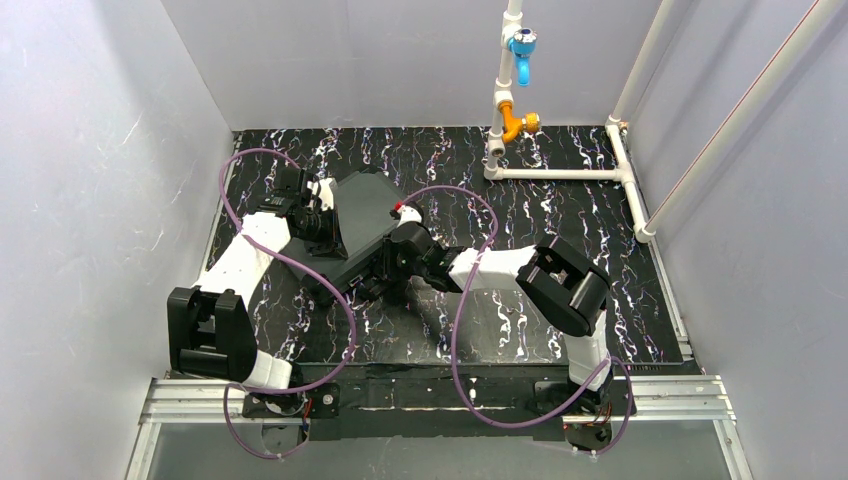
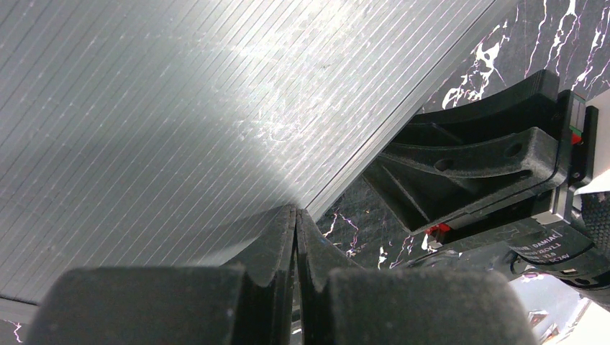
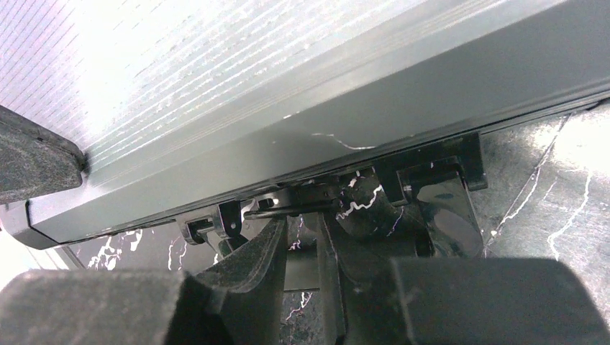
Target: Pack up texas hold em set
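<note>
Because the black case [image 1: 365, 215] lies shut, its contents are hidden.

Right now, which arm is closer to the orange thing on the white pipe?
Right. The right fingers are at the black case's right side, toward the orange fitting; the left fingers are across the case, farther away.

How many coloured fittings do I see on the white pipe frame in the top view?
2. A blue fitting is high on the upright pipe of the white pipe frame; an orange fitting is lower on the same upright. None seems hidden.
</note>
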Controlling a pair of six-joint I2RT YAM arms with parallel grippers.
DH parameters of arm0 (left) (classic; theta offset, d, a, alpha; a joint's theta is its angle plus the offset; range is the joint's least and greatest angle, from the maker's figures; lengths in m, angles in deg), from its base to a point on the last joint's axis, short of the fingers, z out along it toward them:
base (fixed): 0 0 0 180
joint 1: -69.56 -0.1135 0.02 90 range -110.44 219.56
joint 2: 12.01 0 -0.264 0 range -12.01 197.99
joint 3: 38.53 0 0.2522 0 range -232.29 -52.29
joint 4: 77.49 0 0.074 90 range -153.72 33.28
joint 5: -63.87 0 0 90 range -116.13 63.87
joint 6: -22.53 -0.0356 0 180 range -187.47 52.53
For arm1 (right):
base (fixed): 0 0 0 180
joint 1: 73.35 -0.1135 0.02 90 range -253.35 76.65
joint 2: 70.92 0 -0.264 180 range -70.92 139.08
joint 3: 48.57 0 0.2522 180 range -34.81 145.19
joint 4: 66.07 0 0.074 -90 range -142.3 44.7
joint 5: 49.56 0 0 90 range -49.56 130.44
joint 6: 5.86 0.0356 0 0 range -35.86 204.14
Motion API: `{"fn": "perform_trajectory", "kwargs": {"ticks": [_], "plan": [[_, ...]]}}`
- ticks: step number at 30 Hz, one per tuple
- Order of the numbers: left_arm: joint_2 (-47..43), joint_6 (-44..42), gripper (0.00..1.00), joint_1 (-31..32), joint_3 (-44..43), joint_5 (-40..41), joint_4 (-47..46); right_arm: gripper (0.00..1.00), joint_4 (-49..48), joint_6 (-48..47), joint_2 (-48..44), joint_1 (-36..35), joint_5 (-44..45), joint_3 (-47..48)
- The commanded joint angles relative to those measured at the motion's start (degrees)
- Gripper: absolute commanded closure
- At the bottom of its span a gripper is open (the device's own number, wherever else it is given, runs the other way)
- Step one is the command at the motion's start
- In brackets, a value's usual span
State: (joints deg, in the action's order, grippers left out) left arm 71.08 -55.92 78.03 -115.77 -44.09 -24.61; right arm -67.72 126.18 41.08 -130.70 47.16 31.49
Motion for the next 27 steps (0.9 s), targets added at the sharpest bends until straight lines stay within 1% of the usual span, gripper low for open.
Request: {"fn": "perform_trajectory", "kwargs": {"ticks": [1, 6, 17, 27], "plan": [[4.11, -2.31, 1.0, 0.43, 4.44, 5.52, 7.92, 0.69, -5.3, 0.53, -2.99, 0.21, 2.04, 5.03], [4.13, -2.3, 1.0, 0.41, 4.45, 5.46, 7.95, 0.67, -3.34, -0.36, -3.83, 0.21, 2.31, 7.02], [4.26, -2.3, 1.0, 0.47, 4.43, 5.38, 7.93, 0.57, -2.77, -1.78, -5.27, 0.21, 3.03, 7.77], [4.52, -2.32, 1.0, 0.41, 4.48, 5.39, 7.91, 0.57, -2.01, -1.8, -4.2, 0.22, 3.13, 6.54]]}}
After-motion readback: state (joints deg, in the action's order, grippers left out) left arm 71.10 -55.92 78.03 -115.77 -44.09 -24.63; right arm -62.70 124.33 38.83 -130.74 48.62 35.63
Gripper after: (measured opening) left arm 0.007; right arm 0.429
